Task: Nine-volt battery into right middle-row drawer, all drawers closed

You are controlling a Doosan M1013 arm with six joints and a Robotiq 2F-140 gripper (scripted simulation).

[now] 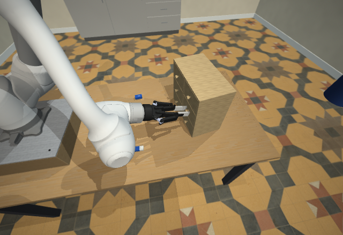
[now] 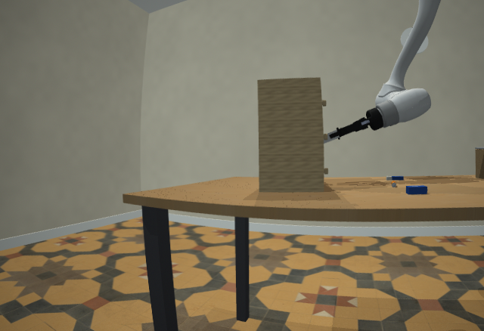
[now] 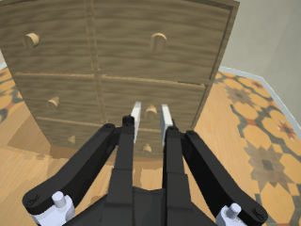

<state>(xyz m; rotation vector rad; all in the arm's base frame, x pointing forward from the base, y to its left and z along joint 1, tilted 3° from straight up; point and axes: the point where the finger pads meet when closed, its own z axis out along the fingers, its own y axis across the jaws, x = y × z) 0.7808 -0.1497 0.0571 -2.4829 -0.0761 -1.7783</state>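
Black pincer (image 1: 186,110) (image 2: 327,138) (image 3: 150,111) partly open, holding nothing | flanks round wooden middle-right knob (image 1: 187,110) (image 2: 325,136) (image 3: 150,111) | centre, clench, draw straight, under half!

A kitchen, by its grey cabinets (image 1: 121,12); patterned floor tiles (image 1: 276,46) (image 2: 332,298) (image 3: 268,162).
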